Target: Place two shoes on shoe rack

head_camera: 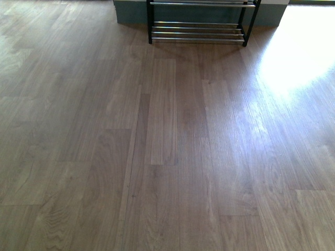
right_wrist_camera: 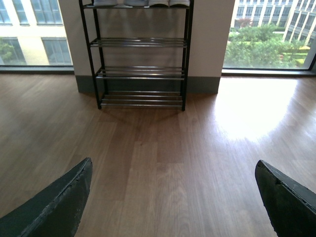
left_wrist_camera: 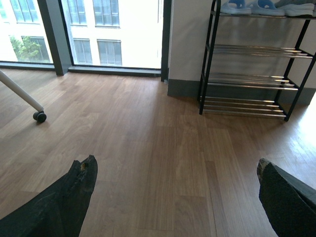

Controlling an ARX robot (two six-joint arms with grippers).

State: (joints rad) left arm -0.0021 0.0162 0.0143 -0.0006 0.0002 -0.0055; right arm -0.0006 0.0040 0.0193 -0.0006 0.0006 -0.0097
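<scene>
We face a wood plank floor [head_camera: 167, 157] | sunlight glare [head_camera: 298, 57] bright on it | white wall [right_wrist_camera: 212, 39] with grey baseboard [right_wrist_camera: 202, 85] | tall windows [left_wrist_camera: 113, 29] on both sides | a caster wheel [left_wrist_camera: 39, 116] near the glass

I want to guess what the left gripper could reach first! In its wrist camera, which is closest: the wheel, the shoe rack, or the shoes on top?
1. Wheel, on the floor towards the windows.
2. Shoe rack, against the wall.
3. Shoes, on its top tier.

Shoe rack [right_wrist_camera: 140, 54]: glossy chrome rods, black frame; floor [head_camera: 167, 157]: smooth wood-grain
</scene>
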